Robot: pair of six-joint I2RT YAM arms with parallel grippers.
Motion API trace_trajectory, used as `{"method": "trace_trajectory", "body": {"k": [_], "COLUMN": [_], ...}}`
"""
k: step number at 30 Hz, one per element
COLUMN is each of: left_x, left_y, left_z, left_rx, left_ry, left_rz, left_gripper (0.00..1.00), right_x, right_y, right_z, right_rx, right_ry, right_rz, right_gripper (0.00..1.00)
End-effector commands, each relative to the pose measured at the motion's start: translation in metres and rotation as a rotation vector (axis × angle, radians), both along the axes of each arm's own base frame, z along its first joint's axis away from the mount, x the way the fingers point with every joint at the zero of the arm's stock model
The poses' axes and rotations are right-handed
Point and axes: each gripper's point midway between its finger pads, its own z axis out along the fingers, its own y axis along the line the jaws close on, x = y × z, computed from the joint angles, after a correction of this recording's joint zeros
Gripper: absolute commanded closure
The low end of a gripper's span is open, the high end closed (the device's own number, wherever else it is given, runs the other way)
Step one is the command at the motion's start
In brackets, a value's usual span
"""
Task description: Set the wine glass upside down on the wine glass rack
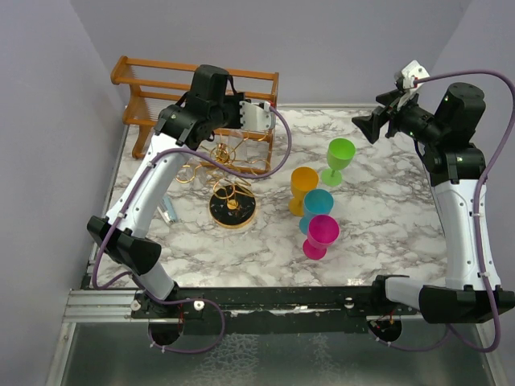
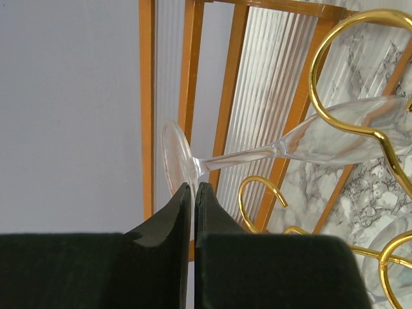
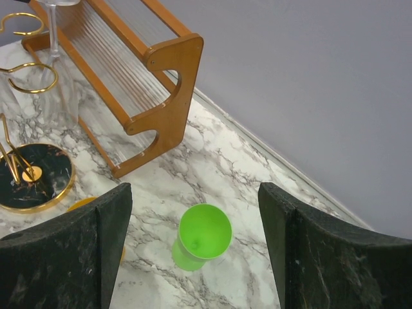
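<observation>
The left pincer [image 2: 194, 185], shut on just the thin foot rim of the wine glass [image 2: 322, 138], may let it swivel and knock a loop of the wine glass rack [image 1: 232, 207] ahead; the right pincer [image 3: 194, 193] gapes empty.

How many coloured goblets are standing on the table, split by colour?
green goblet: 1
orange goblet: 1
teal goblet: 1
pink goblet: 1
Total: 4
</observation>
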Motion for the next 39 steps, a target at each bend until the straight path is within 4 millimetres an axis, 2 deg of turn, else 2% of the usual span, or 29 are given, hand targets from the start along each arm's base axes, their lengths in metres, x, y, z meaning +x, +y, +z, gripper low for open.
{"method": "trace_trajectory", "body": {"k": [1, 8, 19, 39], "left_x": [-0.01, -0.026, -0.049, -0.06], "left_y": [-0.012, -0.016, -0.007, 0.018], "left_z": [0.011, 0.015, 0.022, 0.016], "left_rx": [-0.033, -0.043, -0.06, -0.021], "left_ry": [-0.013, 0.01, 0.039, 0.06], "left_rz": [-0.06, -0.085, -0.083, 0.009], "left_gripper": [1.0, 1.0, 1.0, 1.0], "right_x": [-0.003, -0.003, -0.002, -0.003], "right_y": [0.0, -0.001, -0.001, -0.001], "right_z": [0.007, 0.006, 0.005, 0.002], "right_rx": [-0.007, -0.007, -0.007, -0.007], "right_ry": [-0.036, -0.036, -0.034, -0.032], "right_rz": [-0.005, -0.008, -0.007, -0.007], "right_gripper": [0.21, 0.21, 0.21, 0.21]}}
